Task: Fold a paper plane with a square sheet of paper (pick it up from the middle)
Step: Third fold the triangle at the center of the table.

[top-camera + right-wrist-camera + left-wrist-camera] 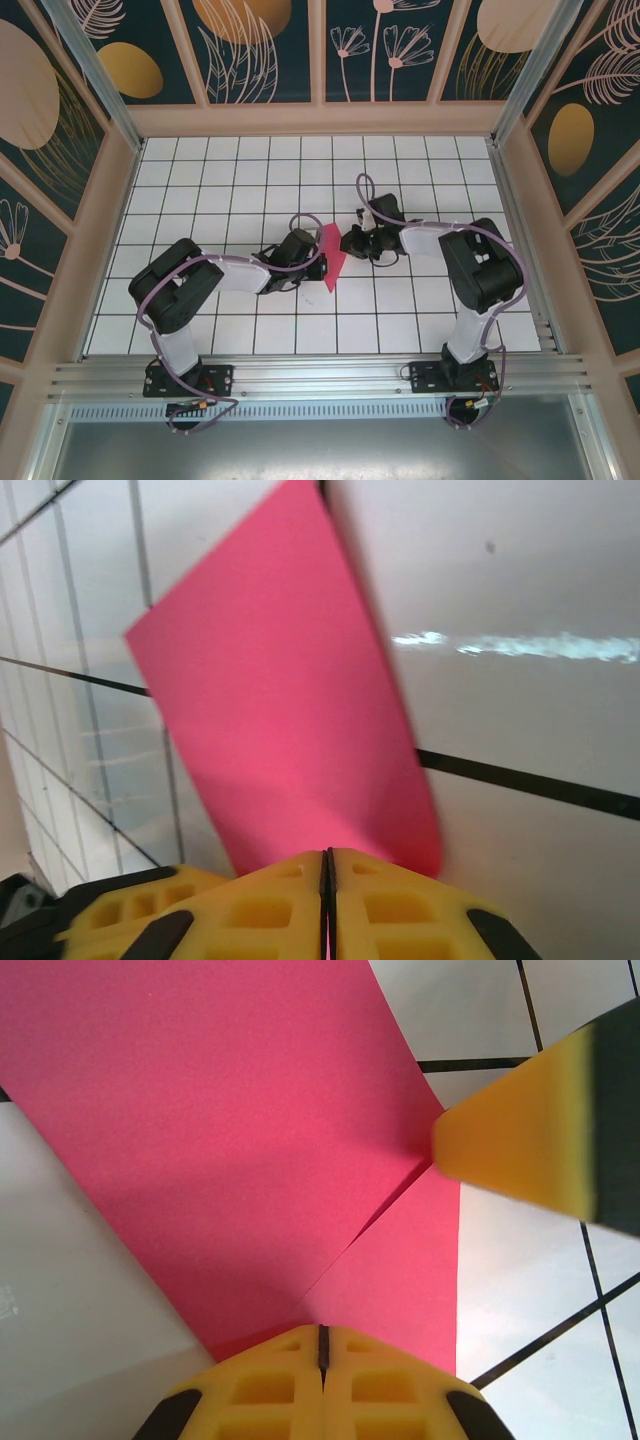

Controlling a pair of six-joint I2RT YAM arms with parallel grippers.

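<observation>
The square sheet of paper (pixel 333 256) is magenta-pink, partly folded, and stands as a narrow tilted sliver between the two grippers at the middle of the table. In the left wrist view the paper (pixel 250 1140) shows two folded flaps meeting along a diagonal crease that runs down to my left gripper (pixel 322 1332), which is shut on its near corner. A yellow fingertip (pixel 530 1120) of the right gripper touches the paper's right edge. In the right wrist view the paper (pixel 280 710) rises from my right gripper (pixel 327 855), part open at its lower edge. From above, the left gripper (pixel 318 265) and right gripper (pixel 350 243) sit close together.
The white tiled table (pixel 420 160) with dark grid lines is walled by a wooden frame (pixel 320 118) with patterned panels. An aluminium rail (pixel 320 375) runs along the near edge where both arm bases are bolted. The left gripper's yellow fingers (pixel 110 920) sit beside the right gripper.
</observation>
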